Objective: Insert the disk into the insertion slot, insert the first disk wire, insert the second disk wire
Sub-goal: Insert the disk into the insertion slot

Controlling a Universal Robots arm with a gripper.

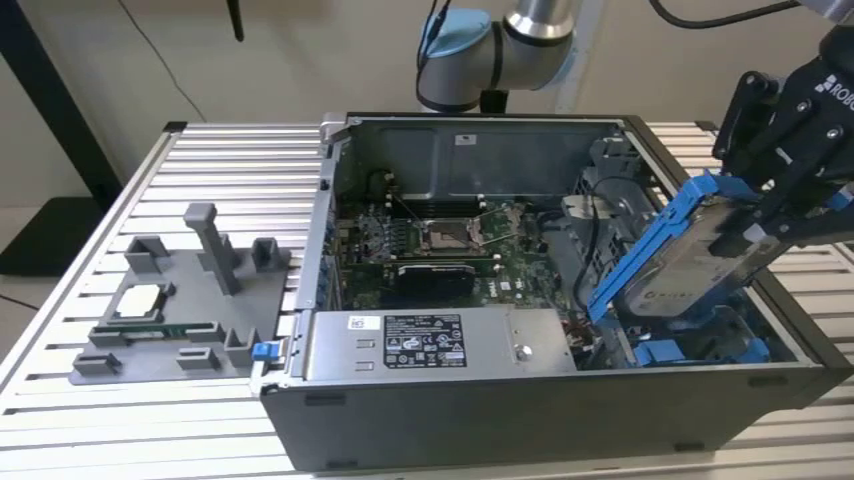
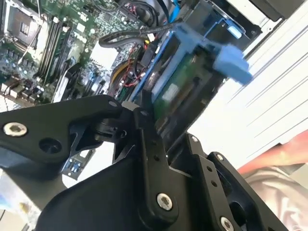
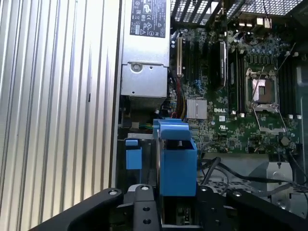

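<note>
Nearest to you in the first wrist view is the black gripper (image 3: 175, 208). Its fingers are clamped narrowly on either side of the disk (image 3: 177, 159), whose bright blue caddy stands up between them.

In the exterior view the gripper (image 1: 763, 222) is at the exterior view's right, over the open computer case (image 1: 534, 415). It holds the disk (image 1: 687, 265) steeply tilted, with the label face showing and the lower end pointing down into the case. The insertion slot (image 1: 701, 350), with its blue rails, lies just beneath that lower end. You cannot tell from these views whether the two touch, and the disk is not seated in the slot.

Deeper in the case are the motherboard (image 1: 427, 240) and, along the near wall, the grey power-supply box (image 1: 434, 343). The case rests on a ribbed metal table (image 1: 80, 420). A grey fixture (image 1: 187, 310) stands beside the case on the exterior view's left.
</note>
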